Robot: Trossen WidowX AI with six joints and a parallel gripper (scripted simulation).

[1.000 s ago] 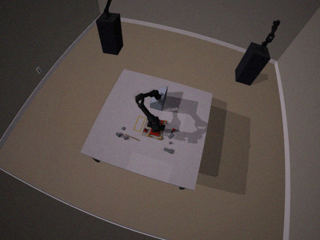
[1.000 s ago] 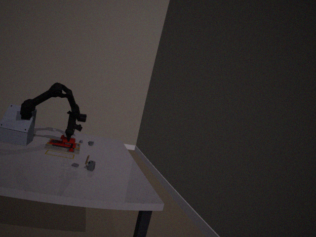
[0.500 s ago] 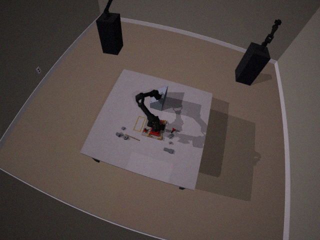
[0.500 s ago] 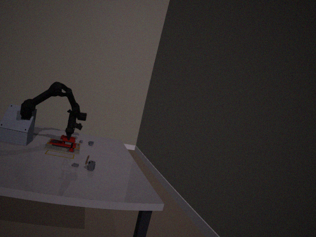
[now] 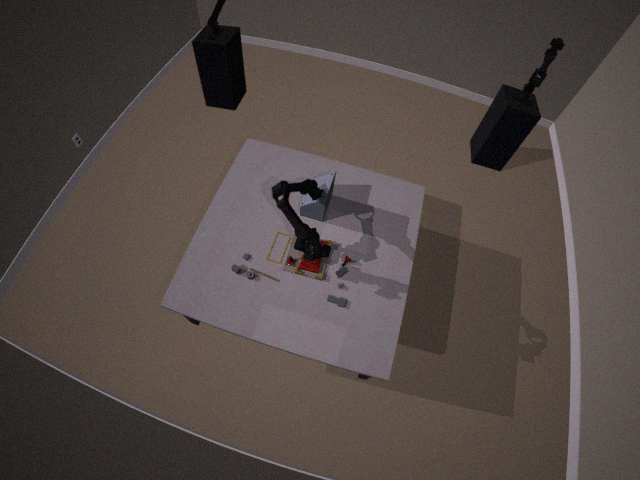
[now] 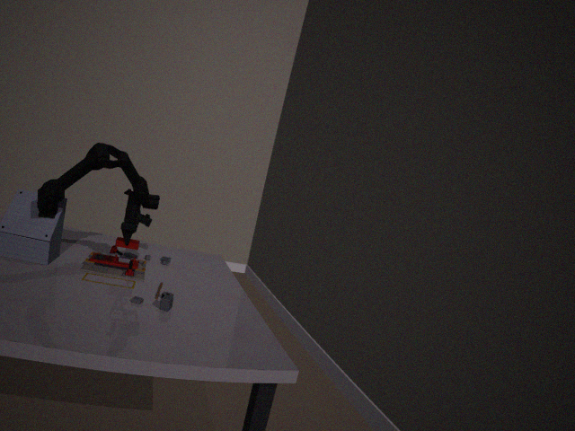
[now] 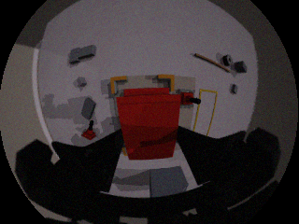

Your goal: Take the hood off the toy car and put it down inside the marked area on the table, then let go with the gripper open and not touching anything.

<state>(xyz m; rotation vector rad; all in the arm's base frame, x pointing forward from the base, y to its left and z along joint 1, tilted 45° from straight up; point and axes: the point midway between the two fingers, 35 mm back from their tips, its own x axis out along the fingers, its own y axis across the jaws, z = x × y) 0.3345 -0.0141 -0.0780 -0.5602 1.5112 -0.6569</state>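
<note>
The red hood [image 7: 148, 122] sits pinched between the fingers of the gripper [image 6: 126, 239], lifted just above the toy car [image 6: 112, 262], which lies on its tan base plate on the white table [image 6: 195, 334]. In the exterior view the yellow-outlined marked area [image 6: 108, 280] lies just on the near side of the car. Small grey parts [image 6: 165, 300] and a thin wooden stick [image 6: 158, 289] lie scattered nearby.
</note>
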